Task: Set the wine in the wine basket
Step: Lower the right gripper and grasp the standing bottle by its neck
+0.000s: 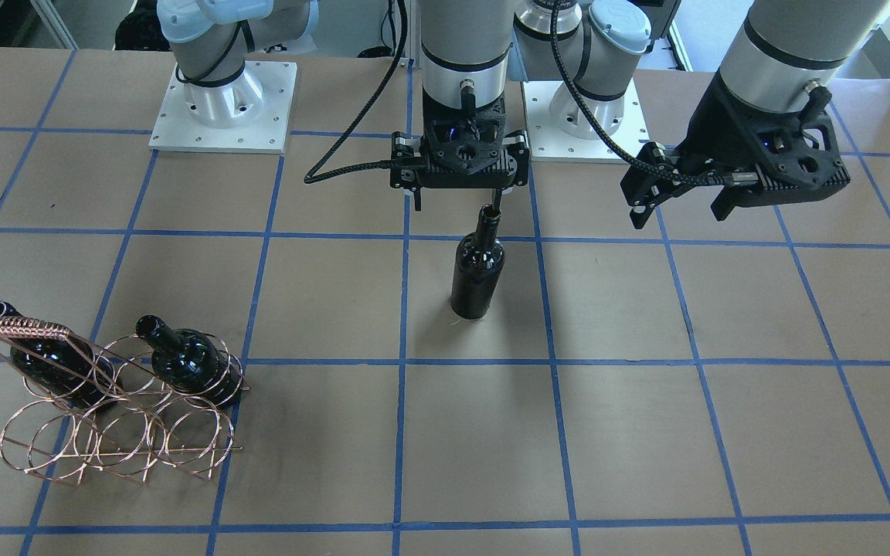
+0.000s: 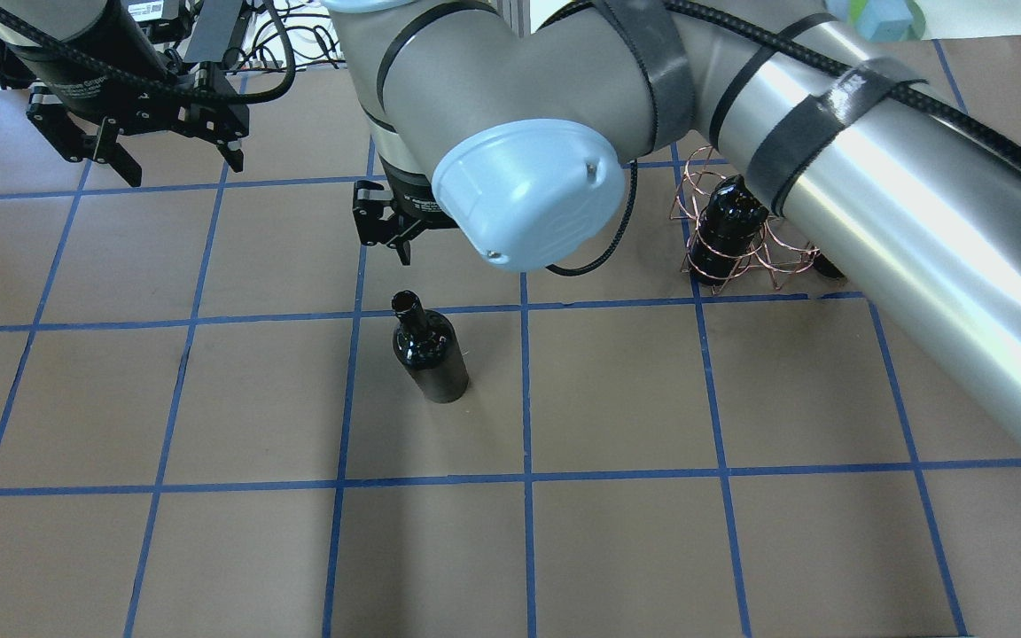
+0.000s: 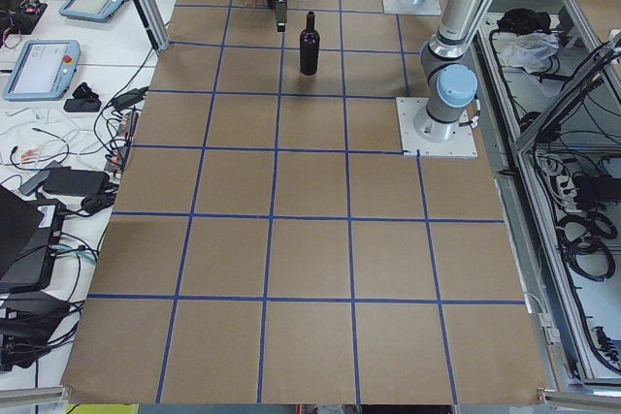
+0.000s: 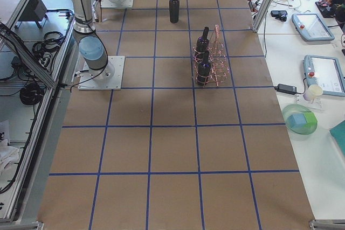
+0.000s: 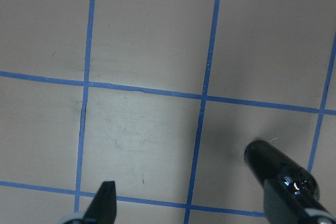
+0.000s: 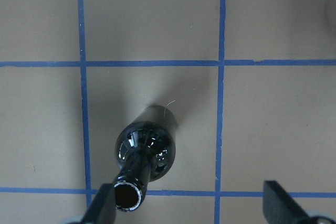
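We take the basket (image 1: 117, 421) as our reference point. It is made of copper wire rings and sits on the table (image 1: 646, 432), which is brown with a grid of blue tape. Two dark bottles lie in the basket with their necks slanting upward. One bottle (image 1: 55, 359) is in the ring under the handle (image 1: 20, 328). The second bottle (image 1: 191, 361) is in a ring on the side of the basket that faces the wine.

The wine (image 1: 478, 270) stands upright on the table, well apart from the basket, on the basket's robot-left side and a little nearer to the arm bases. Its mouth is open.

The right gripper (image 1: 457, 207) hangs just above the wine and points straight down. Its jaws are spread wide and it holds nothing. In the right wrist view the mouth of the wine lies just beside one of the fingers (image 6: 104, 207), at the edge of the gap and not in its middle. We cannot tell whether this finger touches the glass.

The left gripper (image 2: 178, 159) is farther from the basket than the wine, on the same side, and hangs in the air over the table. Its jaws are also spread wide, with nothing between them. In the left wrist view the wine shows low in the corner, partly behind one finger.
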{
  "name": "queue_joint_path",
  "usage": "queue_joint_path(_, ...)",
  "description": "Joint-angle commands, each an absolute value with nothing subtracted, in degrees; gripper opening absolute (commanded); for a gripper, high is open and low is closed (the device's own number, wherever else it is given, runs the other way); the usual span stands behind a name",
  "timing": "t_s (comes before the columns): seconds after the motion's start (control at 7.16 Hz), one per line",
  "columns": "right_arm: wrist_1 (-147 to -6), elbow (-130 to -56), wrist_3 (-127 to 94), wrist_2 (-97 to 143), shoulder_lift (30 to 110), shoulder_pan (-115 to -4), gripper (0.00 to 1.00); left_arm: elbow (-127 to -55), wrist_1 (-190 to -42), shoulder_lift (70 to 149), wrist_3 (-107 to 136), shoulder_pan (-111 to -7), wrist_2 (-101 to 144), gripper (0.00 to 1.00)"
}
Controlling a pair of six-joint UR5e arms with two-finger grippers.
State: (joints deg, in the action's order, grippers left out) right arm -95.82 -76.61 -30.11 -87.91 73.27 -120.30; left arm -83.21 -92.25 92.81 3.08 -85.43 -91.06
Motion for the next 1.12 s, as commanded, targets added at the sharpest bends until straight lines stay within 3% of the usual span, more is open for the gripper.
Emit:
queue_joint_path(0.0, -96.58, -76.2, -32.42, -87.01, 70.68, -122.24, 1.0, -83.23, -92.2, 92.81, 3.08, -85.34, -91.05, 1.0)
queue_joint_path(0.98, -97.38, -78.31, -32.52, -85.96, 67.33, -124.27, 0.97, -83.23, -92.37, 92.72, 3.08, -85.43, -91.23, 1.0)
